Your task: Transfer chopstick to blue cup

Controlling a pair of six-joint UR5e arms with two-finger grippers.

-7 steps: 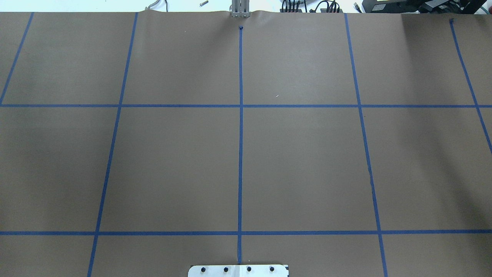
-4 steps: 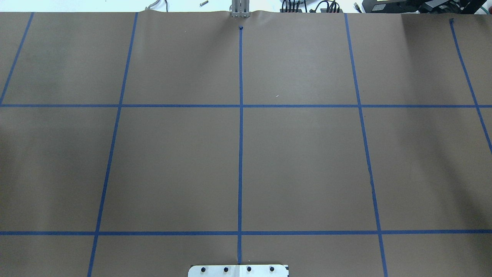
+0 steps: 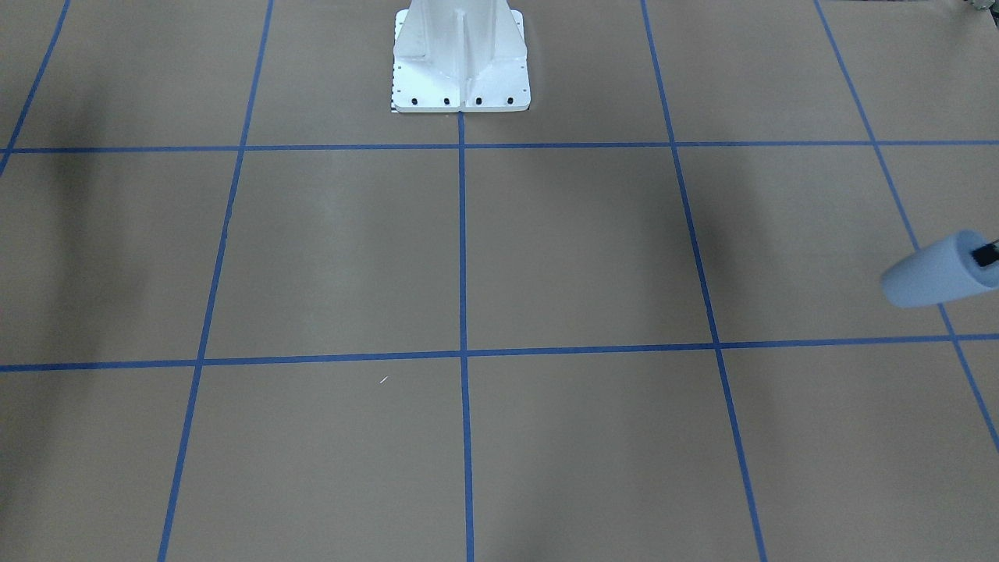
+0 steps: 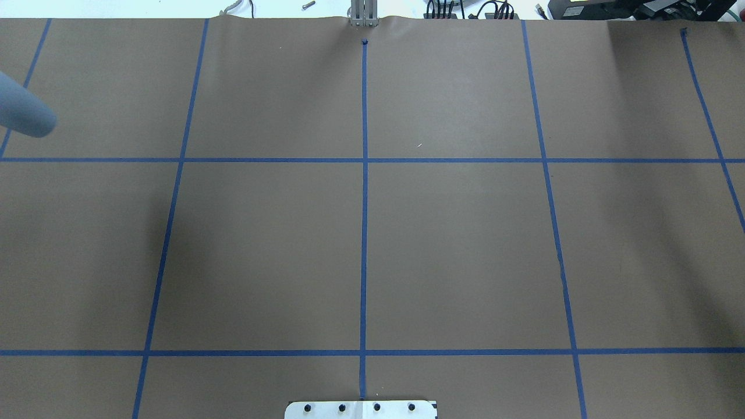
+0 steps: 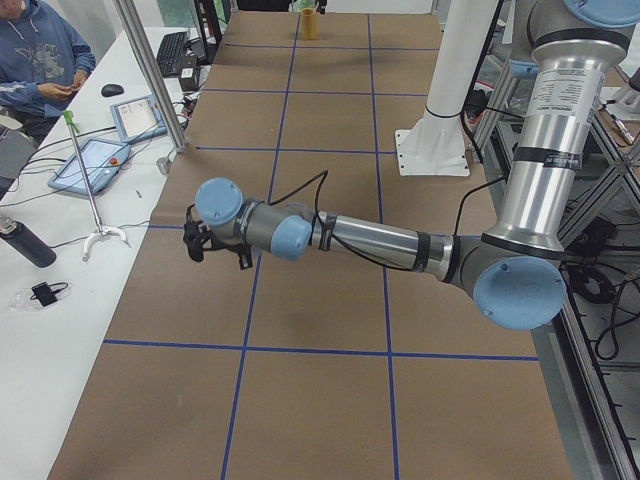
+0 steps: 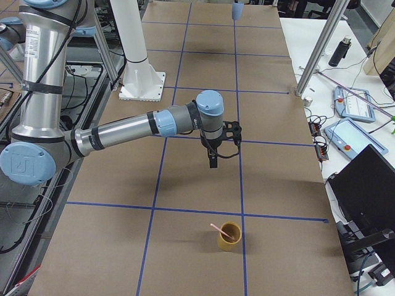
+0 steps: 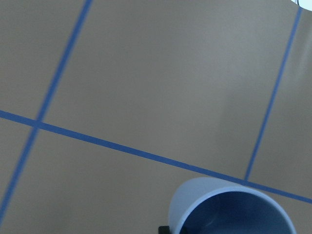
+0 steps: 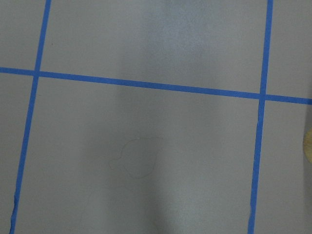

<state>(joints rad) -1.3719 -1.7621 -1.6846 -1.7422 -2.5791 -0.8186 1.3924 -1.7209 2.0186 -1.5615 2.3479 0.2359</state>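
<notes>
Counter (image 4: 454,244): brown paper, blue tape grid, bare across the middle squares.

Left arm (image 5: 380,240): stretched high over the robot's left end. Left claw (image 3: 988,254) is closed on the blue cup (image 3: 933,272), one black finger showing at the rim. The cup hangs clear of the counter on its side, base toward the centre. The wrist view shows only its rim and dark inside. Judgement: a rim grip leaves the mouth free to take the stick, but the cup needs righting first.

Right arm (image 6: 123,129): reaches out mid-counter. Right claw (image 6: 213,161) points straight down and carries nothing that I can see. Cannot tell whether it is wide or narrow, as only the side camera shows it.

Yellow cup (image 6: 229,238): upright at the robot's right end, near the right claw but apart from it.

Chopstick (image 6: 217,229): leans in the yellow cup, top past the rim. Well apart from the blue cup, so transfer not yet begun. Judgement: the right arm is nearer for the pick.
</notes>
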